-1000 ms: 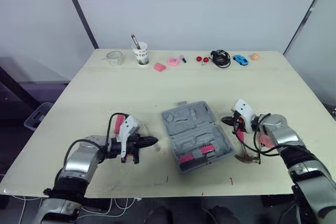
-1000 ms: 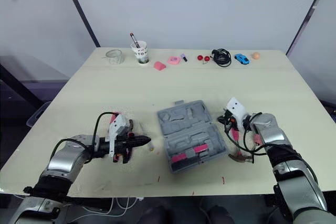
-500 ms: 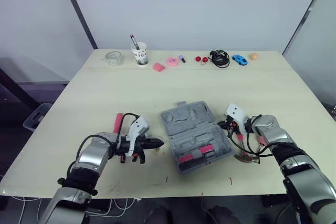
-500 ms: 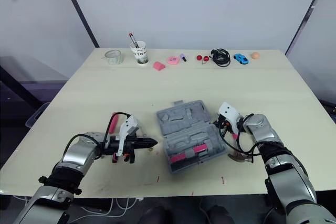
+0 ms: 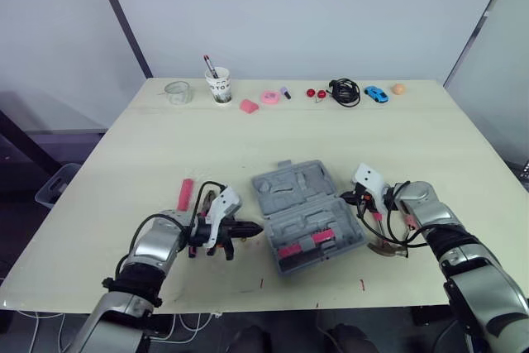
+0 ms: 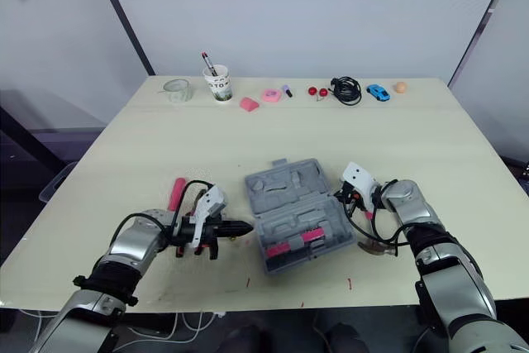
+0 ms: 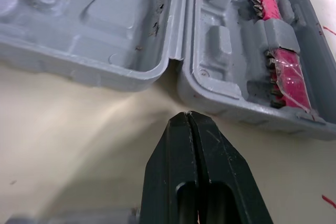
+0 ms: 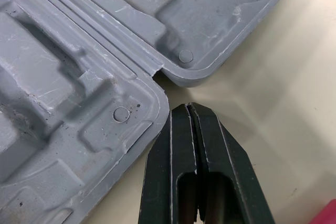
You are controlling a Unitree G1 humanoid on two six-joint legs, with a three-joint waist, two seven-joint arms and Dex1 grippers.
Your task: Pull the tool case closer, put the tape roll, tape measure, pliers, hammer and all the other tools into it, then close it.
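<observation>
Tool case [image 5: 307, 214]: lying open on the worktop [image 5: 149, 155].
Left claw [image 7: 188, 116]: pinched together, empty, just beside the case's hinge.
Right claw [image 8: 187, 107]: closed, empty, at the opposite hinge end.

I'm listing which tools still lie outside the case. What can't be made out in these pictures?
Hammer: eye views, handle hidden under the right arm.
Red handle: eye views, lower end behind the left arm; kind of tool unclear.
Pink bits beside the paper cup: eye views, too small to name.
Case: wrist views, cut off by the edges.
</observation>
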